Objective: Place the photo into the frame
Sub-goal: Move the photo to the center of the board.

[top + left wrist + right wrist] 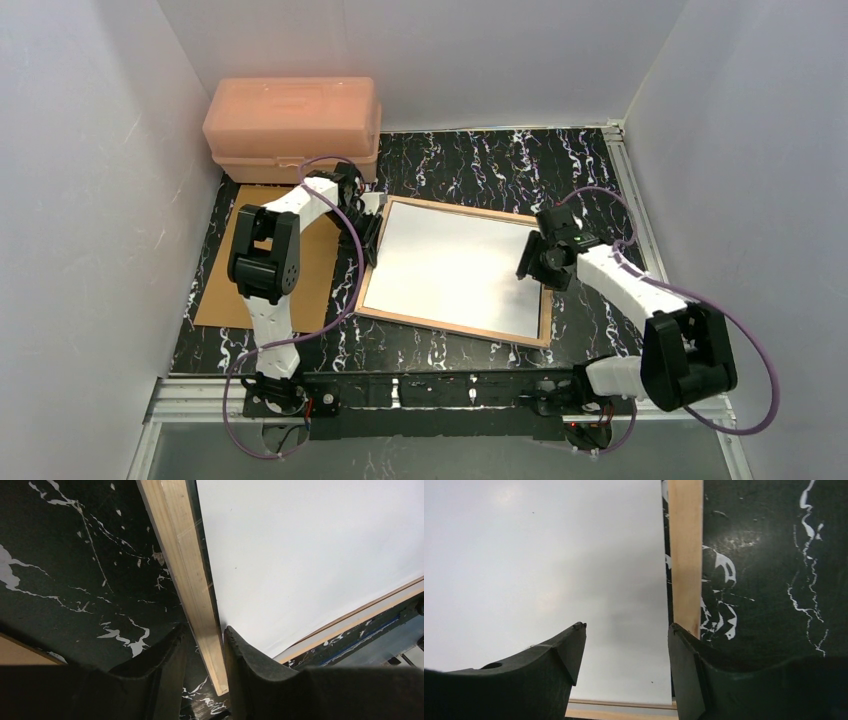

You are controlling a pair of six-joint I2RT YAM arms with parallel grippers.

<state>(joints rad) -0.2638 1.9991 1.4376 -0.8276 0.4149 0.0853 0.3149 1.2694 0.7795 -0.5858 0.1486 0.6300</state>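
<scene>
The photo (455,268) lies white back up inside the frame (180,565), so its printed side is hidden. The frame lies flat with its tan wood back up, near the middle of the black marbled table (480,160), and its clear pane cannot be seen under the sheet. From above, the white sheet fills the opening almost to the wooden rails. Whether it sits fully down in the recess cannot be told. Each wrist camera catches only a strip of rail and part of the white back. In the overhead view both sets of fingertips show dark against the white sheet and the wooden rails.

The left gripper (205,630) stands at the frame's left rail with its jaws partly apart, one on each side of the wood. The outer finger (165,675) is over the table with a thin dark gap to the rail. The inner one (250,670) is over the white back, hard against the rail's inner edge (actual contact is unclear). It clamps nothing.

The right gripper (627,625) hovers at the right rail with its jaws wide apart and nothing between them. One finger (559,660) is above the white back and the other (694,680) is by the wood.

A brown backing board (216,295) lies under the left arm, partly covered by it. A pink plastic box (292,125) sits at the far left corner.
</scene>
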